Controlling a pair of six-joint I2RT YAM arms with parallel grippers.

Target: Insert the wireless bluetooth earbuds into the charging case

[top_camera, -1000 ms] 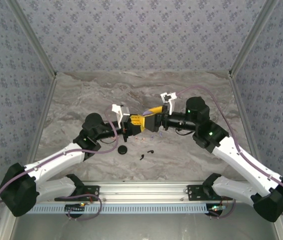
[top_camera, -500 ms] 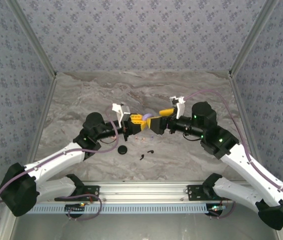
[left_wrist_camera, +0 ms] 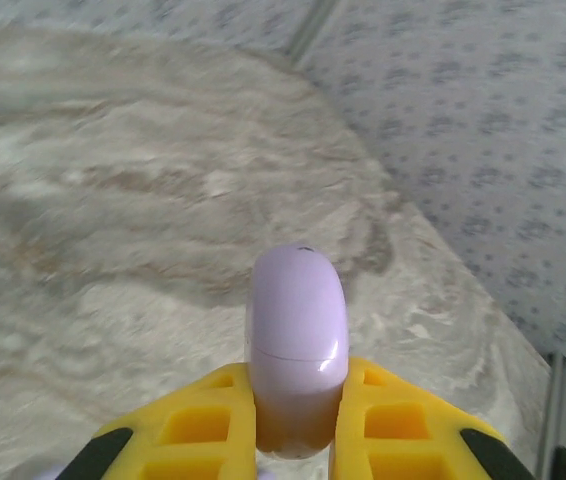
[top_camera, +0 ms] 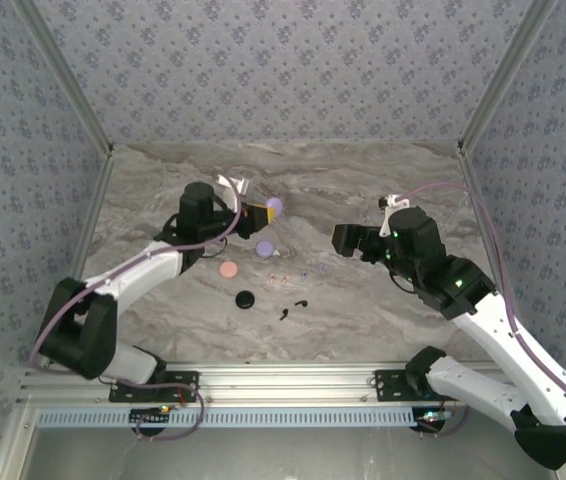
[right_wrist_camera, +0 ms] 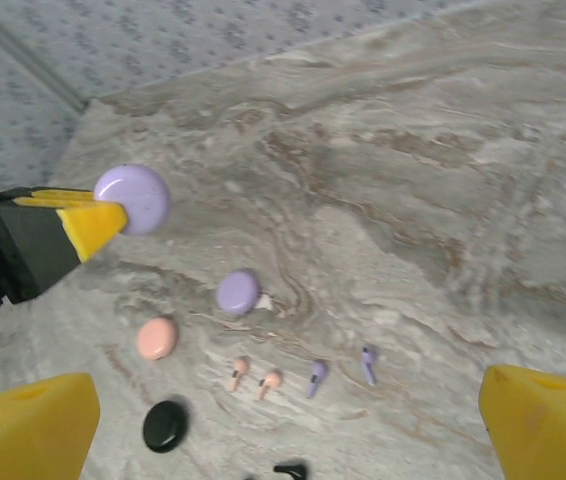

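- The wireless bluetooth earbuds lie loose on the marbled table [top_camera: 413, 170], in the middle ground between the two arms. The pinkish pair [right_wrist_camera: 237, 372] and the lilac pair [right_wrist_camera: 317, 377] form a rough row, each pair's buds just beside one another.
- The black pair [top_camera: 301, 301] lies nearer the arm bases. In the right wrist view one black bud is cut off by the bottom edge.
- From above, all the buds are mere specks and their stems are hard to make out. The right wrist view shows short stems on the pinkish and lilac ones.
- The lilac charging case [left_wrist_camera: 297, 310] is held beyond the buds, toward the back wall. It is rounded and glossy, seen edge-on with a fine seam across it, apparently closed. Its lower end shows between the fingers.
- The left gripper [left_wrist_camera: 298, 375] is clamped on that case, one yellow finger on each side.
- The right gripper [top_camera: 343, 240] has its fingers spread wide with nothing between them. It is well apart from the buds, on their right.
- Three round discs rest near the buds: a lilac disc [right_wrist_camera: 237, 292], a pinkish disc [right_wrist_camera: 156, 338] and a black disc [right_wrist_camera: 165, 425].
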